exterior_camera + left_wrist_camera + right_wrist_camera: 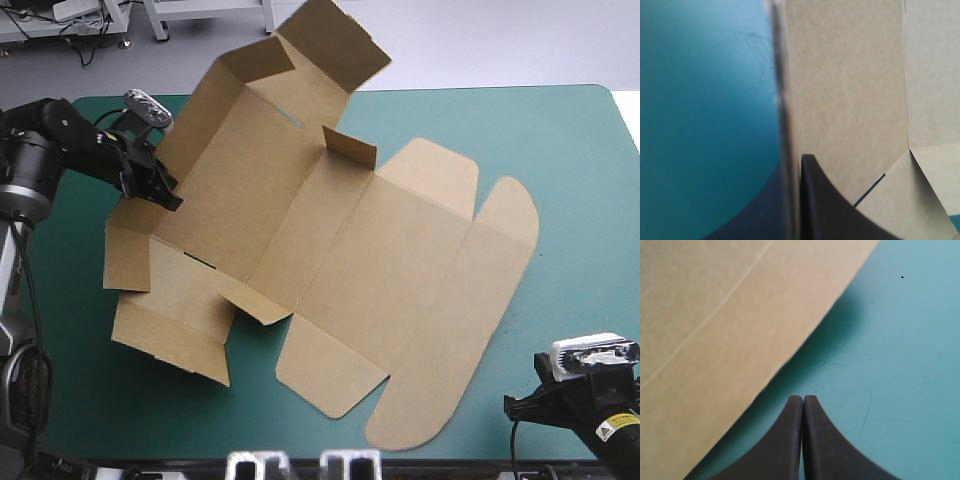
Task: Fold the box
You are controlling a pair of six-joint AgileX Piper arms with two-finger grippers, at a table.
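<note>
left gripper (165, 195) pinching the box's (380, 260) raised wall; right gripper (803, 397) fingers (782, 440) pressed together, just beside the box's edge

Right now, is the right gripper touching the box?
Apart. The right wrist view shows the right gripper shut, with a strip of bare teal-green cover between its tips and the edge of the box.
</note>
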